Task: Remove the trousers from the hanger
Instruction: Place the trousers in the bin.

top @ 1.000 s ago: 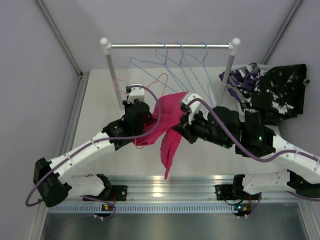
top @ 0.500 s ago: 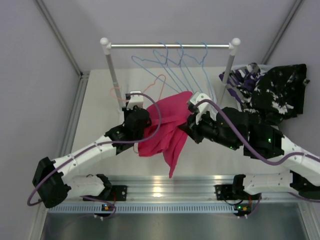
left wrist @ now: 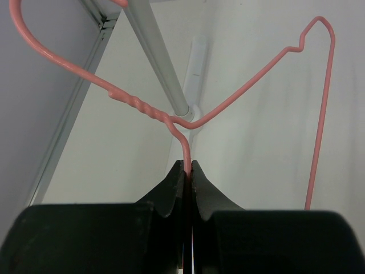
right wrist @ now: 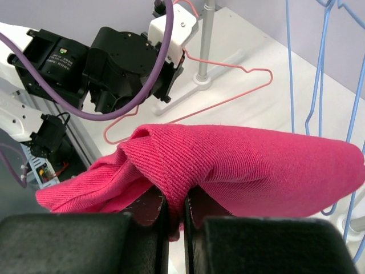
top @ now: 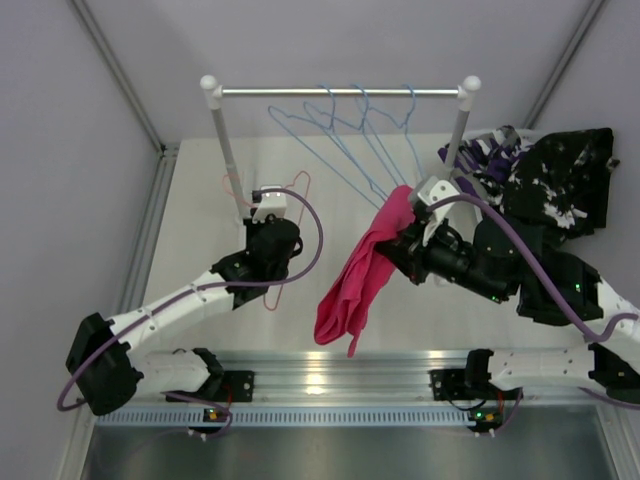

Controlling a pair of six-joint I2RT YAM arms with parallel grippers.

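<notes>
My right gripper is shut on the hot pink trousers, which hang free from it over the table, clear of the hanger; the cloth fills the right wrist view. My left gripper is shut on the bare pink wire hanger, pinching its wire between the fingertips near the rack's left post. The black-and-white print trousers and the purple camouflage trousers lie heaped at the back right. The yellow-olive pair is out of view.
A small clothes rack stands at the back with several empty blue wire hangers on its rod. Its left post is just behind my left gripper, its right post beside my right one. Grey walls close in both sides.
My right gripper has pulled the pink trousers right and off the pink hanger. My left gripper kept hold of the hanger, which now hangs bare.
</notes>
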